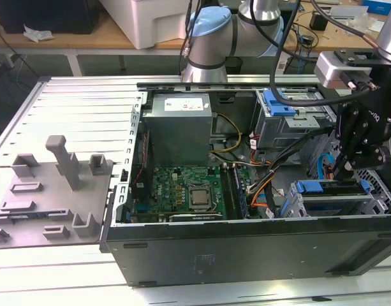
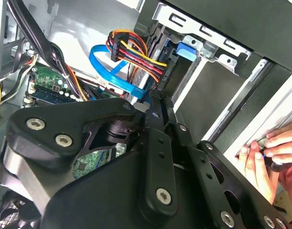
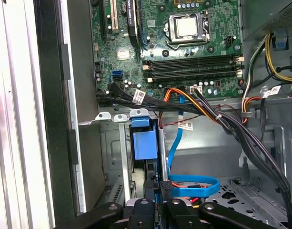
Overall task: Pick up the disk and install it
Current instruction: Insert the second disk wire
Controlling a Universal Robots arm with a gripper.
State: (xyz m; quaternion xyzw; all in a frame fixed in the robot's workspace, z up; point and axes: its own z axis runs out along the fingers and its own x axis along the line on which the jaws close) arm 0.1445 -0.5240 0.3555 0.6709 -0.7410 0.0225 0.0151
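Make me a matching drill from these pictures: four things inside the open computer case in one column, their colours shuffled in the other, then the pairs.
Things:
1. circuit board
2. flat data cable
3. power supply box
4. robot's hand

Colours:
A. black
B. grey
C. green
D. blue

Pairs: 1-C, 2-D, 3-B, 4-A
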